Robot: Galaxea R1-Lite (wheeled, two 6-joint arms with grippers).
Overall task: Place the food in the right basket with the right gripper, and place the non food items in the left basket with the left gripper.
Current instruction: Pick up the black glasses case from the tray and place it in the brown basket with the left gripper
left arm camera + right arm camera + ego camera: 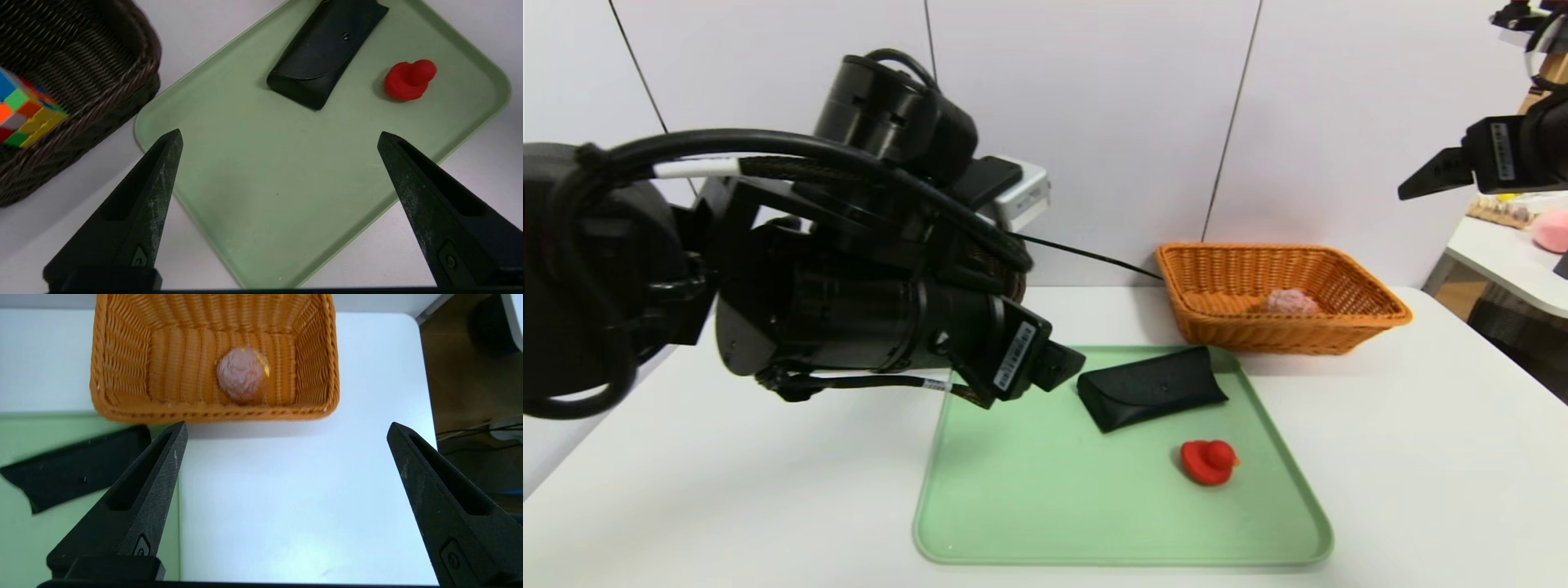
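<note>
glasses case point(327, 49) lies on green tray point(253, 212), long axis slanting across it, red duck point(408, 79) just beside. left gripper point(278, 139), spread and empty, is nearer, case ahead. right gripper point(286, 433) splayed, empty, above table.

Both baskets woven wicker: orange one point(1282, 278), dark brown one point(81, 61). Tray point(1013, 506) smooth matt plastic; glasses case point(1152, 385) matt leatherette.
</note>
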